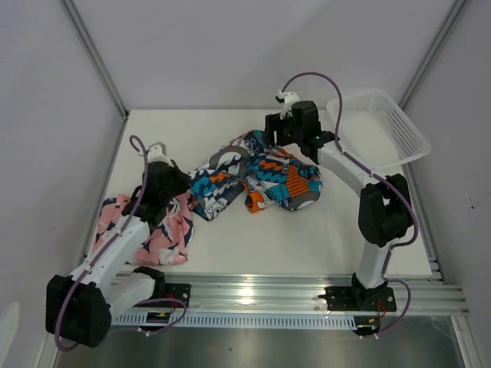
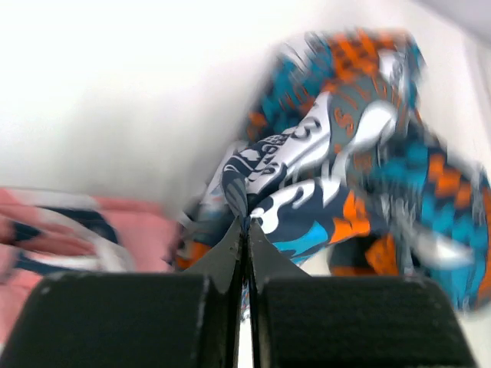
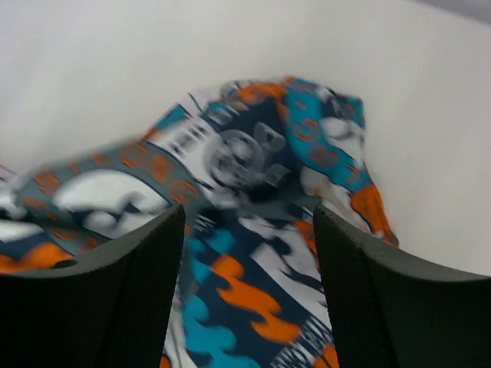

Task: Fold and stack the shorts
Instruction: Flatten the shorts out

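The patterned shorts (image 1: 261,176) in blue, teal, orange and white lie crumpled mid-table. My left gripper (image 1: 182,188) is at their left edge, shut on a small fold of that fabric (image 2: 244,207); in the left wrist view the jaws (image 2: 245,222) meet with cloth pinched at the tips. The pink shorts (image 1: 165,234) with navy-and-white shapes lie bunched at the near left, partly under the left arm, and show blurred as pink shorts (image 2: 69,230). My right gripper (image 1: 280,138) hovers open over the patterned shorts' far edge, its jaws (image 3: 247,213) wide above the patterned shorts (image 3: 253,261), holding nothing.
A white mesh basket (image 1: 409,120) stands at the back right corner, beside the right arm's elbow. A metal rail (image 1: 291,295) with both arm bases runs along the near edge. Grey walls close in on the left, back and right.
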You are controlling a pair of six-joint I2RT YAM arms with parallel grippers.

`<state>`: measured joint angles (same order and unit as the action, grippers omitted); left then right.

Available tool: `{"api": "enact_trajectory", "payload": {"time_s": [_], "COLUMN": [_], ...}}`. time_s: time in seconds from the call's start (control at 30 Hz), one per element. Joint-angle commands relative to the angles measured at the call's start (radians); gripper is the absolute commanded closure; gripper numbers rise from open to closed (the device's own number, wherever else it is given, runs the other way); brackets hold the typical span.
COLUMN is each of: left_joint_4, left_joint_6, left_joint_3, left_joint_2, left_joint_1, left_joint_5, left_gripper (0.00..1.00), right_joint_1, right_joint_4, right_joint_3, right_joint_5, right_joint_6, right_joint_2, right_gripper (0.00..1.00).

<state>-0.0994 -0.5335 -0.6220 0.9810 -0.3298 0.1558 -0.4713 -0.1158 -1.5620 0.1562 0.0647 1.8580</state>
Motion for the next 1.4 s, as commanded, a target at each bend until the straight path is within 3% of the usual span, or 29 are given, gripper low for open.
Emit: {"api": "enact_trajectory", "payload": {"time_s": [0.0,0.07,0.17,0.37,0.43,0.47,0.5,0.63,0.83,1.03,1.37], "left_joint_4": [-0.042,-0.016,-0.029,-0.14,-0.297,-0.315,-0.312,-0.184,-0.198,-0.088,-0.14], "left_joint_6": [-0.086,-0.114,-0.114,-0.079,-0.057,-0.053,-0.051,-0.069,-0.066,-0.128,-0.122], "left_joint_3": [-0.107,-0.137,-0.277,-0.767,-0.961,-0.967,-0.935,-0.696,-0.504,-0.205,-0.051], "left_joint_2": [0.06,0.115,0.264,0.644,0.78,0.791,0.78,0.568,0.348,0.096,-0.08], "left_joint_1": [0.167,0.263,0.322,0.374,0.371,0.356,0.348,0.286,0.123,-0.056,-0.114], "left_joint_5": [-0.015,-0.076,-0.095,-0.151,-0.223,-0.219,-0.205,-0.167,-0.05,-0.03,-0.004], "left_gripper": [1.0,1.0,1.0,1.0,0.64,0.46,0.28,0.05,0.04,0.04,0.05], "right_joint_1": [0.105,0.134,0.169,0.175,0.177,0.174,0.172,0.177,0.191,0.189,0.158], "right_joint_4": [0.007,-0.028,-0.099,-0.104,-0.102,-0.11,-0.116,-0.117,-0.045,0.211,0.545], "right_joint_3": [0.059,0.062,0.06,0.172,0.21,0.221,0.232,0.308,0.494,0.773,0.922], "right_joint_5": [0.046,0.034,-0.012,-0.07,-0.032,-0.024,-0.018,0.017,0.065,0.092,0.045], "right_joint_6": [0.082,0.118,0.17,0.239,0.251,0.254,0.257,0.28,0.443,0.783,1.159], "right_joint_2": [-0.04,-0.045,-0.043,-0.066,-0.068,-0.068,-0.068,-0.08,-0.181,-0.304,-0.263], "right_gripper": [0.31,0.31,0.32,0.31,0.32,0.32,0.32,0.33,0.38,0.32,0.27]}}
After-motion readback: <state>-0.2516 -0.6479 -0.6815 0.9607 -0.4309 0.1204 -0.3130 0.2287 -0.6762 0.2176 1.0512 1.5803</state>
